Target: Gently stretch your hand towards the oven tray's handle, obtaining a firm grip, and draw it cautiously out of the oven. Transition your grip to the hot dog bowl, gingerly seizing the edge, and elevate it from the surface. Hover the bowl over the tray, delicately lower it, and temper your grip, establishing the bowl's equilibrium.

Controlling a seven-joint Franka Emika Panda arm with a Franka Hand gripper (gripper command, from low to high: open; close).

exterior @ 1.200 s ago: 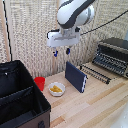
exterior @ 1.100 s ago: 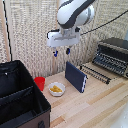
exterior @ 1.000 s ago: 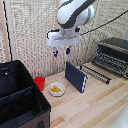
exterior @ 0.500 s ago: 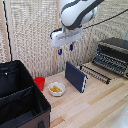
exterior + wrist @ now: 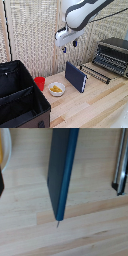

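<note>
Pale wooden surface [image 5: 95, 107]: fills lower half of exterior view, plank seams visible; slatted beige wall behind.

Large black case [image 5: 20, 100]: lower left of frame, lid open, at surface's near edge.

Robot arm, white: entering from top centre-right, raised well above surface.

Oven [image 5: 114, 54]: right edge of frame, mid-height, black and silver, dark top, front open.

Oven door [image 5: 96, 73]: glass, folded down open in front of oven, lying toward frame centre-right; the oven door's handle [image 5: 93, 75] along its near edge. Part of dark bars also at right edge of wrist view [image 5: 120, 163].

Dark blue slab [image 5: 76, 76]: standing on edge at frame centre, between oven door and bowl; thin edge seen in wrist view [image 5: 61, 173].

End effector [image 5: 69, 47]: upper centre, hanging above slab, two dark fingertips spread apart, holding nothing.

Hot dog bowl [image 5: 56, 89]: white, yellowish pieces inside, centre-left on surface, just beside red cup, apart from oven door.

Red cup [image 5: 39, 82]: left of bowl, near case.
</note>
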